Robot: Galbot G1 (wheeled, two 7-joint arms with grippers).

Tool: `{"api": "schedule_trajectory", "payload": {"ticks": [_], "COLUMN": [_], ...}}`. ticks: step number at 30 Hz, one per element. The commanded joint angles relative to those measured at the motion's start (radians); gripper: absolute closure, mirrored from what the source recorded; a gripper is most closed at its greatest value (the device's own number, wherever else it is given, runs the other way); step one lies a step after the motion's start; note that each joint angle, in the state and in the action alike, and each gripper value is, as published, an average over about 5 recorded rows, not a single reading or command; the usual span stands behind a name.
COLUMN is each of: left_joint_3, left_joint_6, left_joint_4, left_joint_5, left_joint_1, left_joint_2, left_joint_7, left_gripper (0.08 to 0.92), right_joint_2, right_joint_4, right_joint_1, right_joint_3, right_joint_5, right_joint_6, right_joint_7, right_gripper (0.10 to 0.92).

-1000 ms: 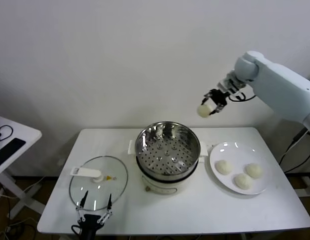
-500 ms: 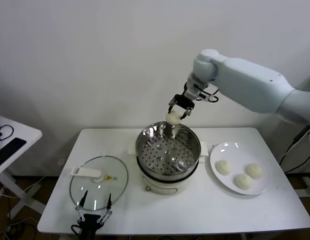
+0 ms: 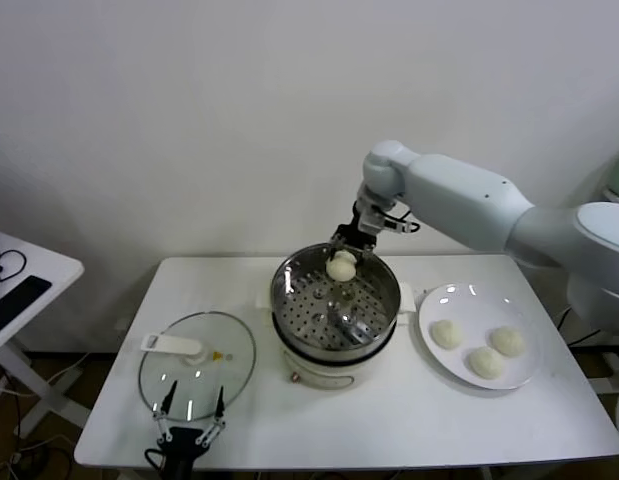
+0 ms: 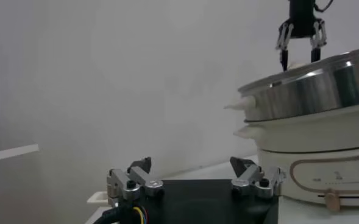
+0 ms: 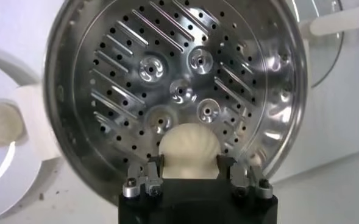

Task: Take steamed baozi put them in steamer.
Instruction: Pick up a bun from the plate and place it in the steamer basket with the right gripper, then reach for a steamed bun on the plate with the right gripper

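Note:
My right gripper (image 3: pixel 342 258) is shut on a cream-white baozi (image 3: pixel 340 267) and holds it just above the far part of the shiny perforated steamer (image 3: pixel 289 292). In the right wrist view the baozi (image 5: pixel 189 150) sits between the fingers over the steamer's holed bottom (image 5: pixel 136 103). Three more baozi (image 3: pixel 447 334) (image 3: pixel 507 341) (image 3: pixel 485 362) lie on the white plate (image 3: pixel 459 298) to the right. My left gripper (image 3: pixel 188 411) is open and idle at the table's front left; its wrist view shows it (image 4: pixel 193 171) beside the steamer (image 4: pixel 325 91).
A round glass lid (image 3: pixel 224 372) with a white handle lies left of the steamer. A second small white table (image 3: pixel 29 270) stands at the far left. The white wall is close behind the table.
My right arm has carried the baozi leftward from above the plate side and lowered it over the steamer. The left arm has not moved.

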Motion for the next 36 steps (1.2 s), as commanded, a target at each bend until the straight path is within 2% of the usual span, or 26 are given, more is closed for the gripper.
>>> {"api": "schedule_trajectory", "payload": {"ticks": [1, 13, 21, 25, 27, 32, 36], "left_joint_3": [0.0, -0.002, 0.0, 0.001, 0.002, 0.003, 0.01], "left_joint_6": [-0.002, -0.008, -0.011, -0.011, -0.01, -0.009, -0.009], "left_joint_4": [0.006, 0.015, 0.023, 0.021, 0.02, 0.023, 0.026], "left_joint_5": [0.002, 0.005, 0.015, 0.017, 0.018, 0.023, 0.032], "left_joint_1": [-0.001, -0.008, -0.012, -0.01, -0.009, -0.009, -0.011], "left_joint_2": [0.001, 0.003, 0.002, 0.004, 0.004, 0.005, 0.004], "left_joint_7": [0.0, -0.001, -0.003, -0.003, -0.003, -0.003, -0.004], "left_gripper": [0.177, 0.177, 0.177, 0.177, 0.177, 0.177, 0.177], "right_joint_2": [0.055, 0.081, 0.069, 0.032, -0.001, -0.104, -0.193], "right_joint_4": [-0.091, -0.127, -0.112, -0.07, -0.044, -0.028, -0.014], "right_joint_1": [-0.061, -0.073, -0.065, -0.044, -0.012, 0.166, 0.266], "right_joint_3": [0.05, 0.075, 0.083, 0.068, 0.031, -0.202, -0.328], "right_joint_5": [-0.102, -0.139, -0.125, -0.078, 0.002, 0.372, 0.545], "right_joint_6": [0.066, 0.09, 0.094, 0.084, 0.058, -0.093, -0.238], "right_joint_7": [0.027, 0.064, 0.065, 0.047, 0.023, -0.036, -0.061], "right_gripper": [0.425, 0.402, 0.225, 0.204, 0.206, 0.221, 0.225]}}
